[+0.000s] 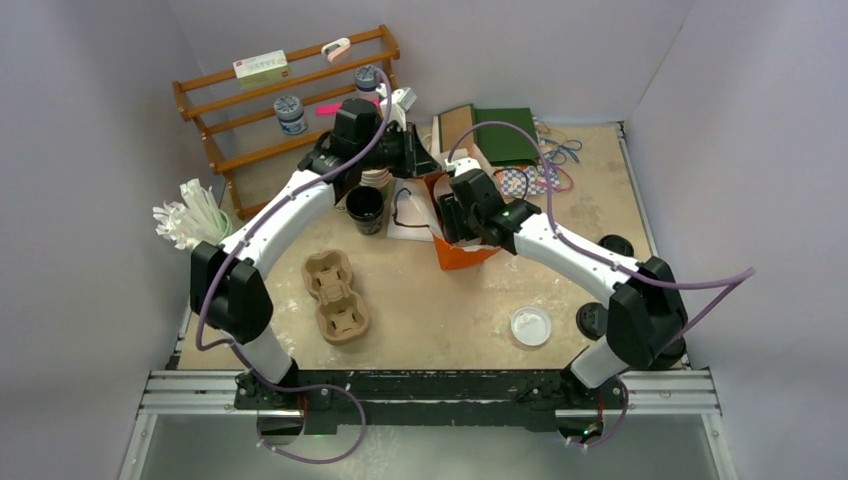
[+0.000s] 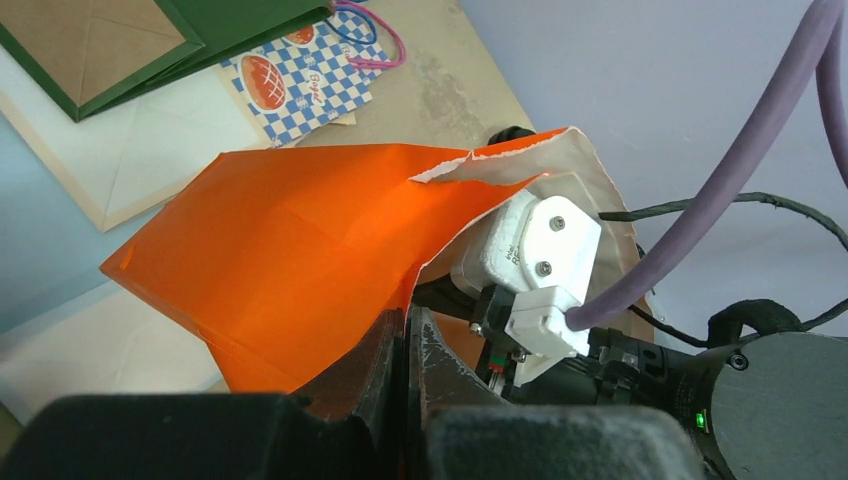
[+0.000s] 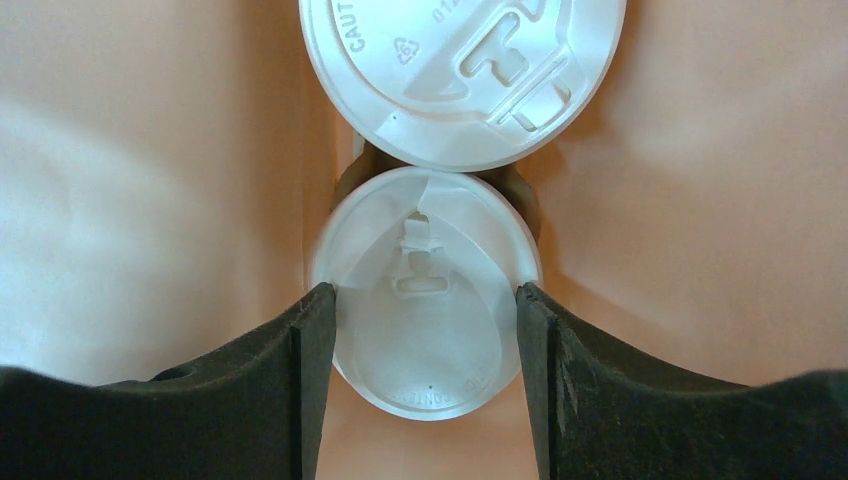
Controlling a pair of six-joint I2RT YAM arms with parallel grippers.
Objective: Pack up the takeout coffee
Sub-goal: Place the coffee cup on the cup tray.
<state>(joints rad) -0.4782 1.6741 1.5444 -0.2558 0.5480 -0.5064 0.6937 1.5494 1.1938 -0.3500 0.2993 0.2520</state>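
Two arms, left arm [image 1: 285,215] and right arm [image 1: 570,250]: white link shells, black joint housings. Purple cable [image 2: 755,170] looped along each. Jaws matte black. White wrist bracket [image 2: 550,245], two screws. Green light [image 2: 700,420] on black housing.

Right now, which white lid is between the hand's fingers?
The nearer lid, the one gripped on both sides by the right hand and its black fingers. The other white lid, with raised lettering, lies past the fingertips.

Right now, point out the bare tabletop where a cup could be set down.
Free: the near middle of the table, between the cardboard carrier and the loose white lid. Crowded: the far side, around the orange bag and black cup.
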